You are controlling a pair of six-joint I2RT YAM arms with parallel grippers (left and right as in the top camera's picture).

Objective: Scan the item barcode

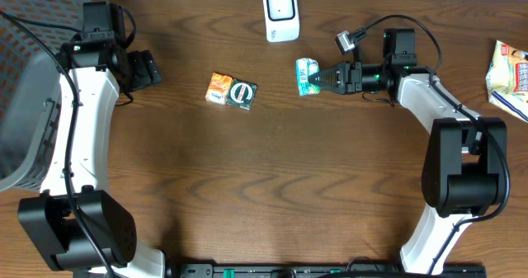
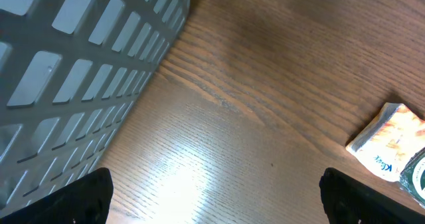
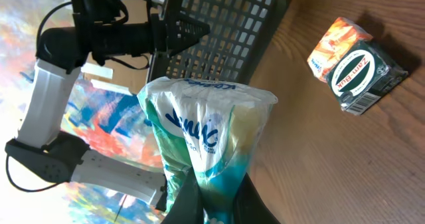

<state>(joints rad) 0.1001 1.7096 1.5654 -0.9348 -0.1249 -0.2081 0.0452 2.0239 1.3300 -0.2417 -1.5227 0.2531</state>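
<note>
My right gripper (image 1: 323, 77) is shut on the end of a teal-and-white tissue pack (image 1: 308, 75), which it holds sideways well above the table. In the right wrist view the pack (image 3: 209, 131) rises from between the shut fingers of the right gripper (image 3: 216, 201). A white barcode scanner (image 1: 280, 14) stands at the far edge, a little beyond and left of the pack. My left gripper (image 1: 148, 68) hangs open and empty at the far left beside the basket. Only its two dark fingertips (image 2: 86, 197) show, over bare wood.
An orange pack (image 1: 219, 88) and a dark green pack (image 1: 242, 94) lie side by side left of the held pack. A grey mesh basket (image 1: 25, 105) fills the left edge. A snack bag (image 1: 510, 76) lies at the right edge.
</note>
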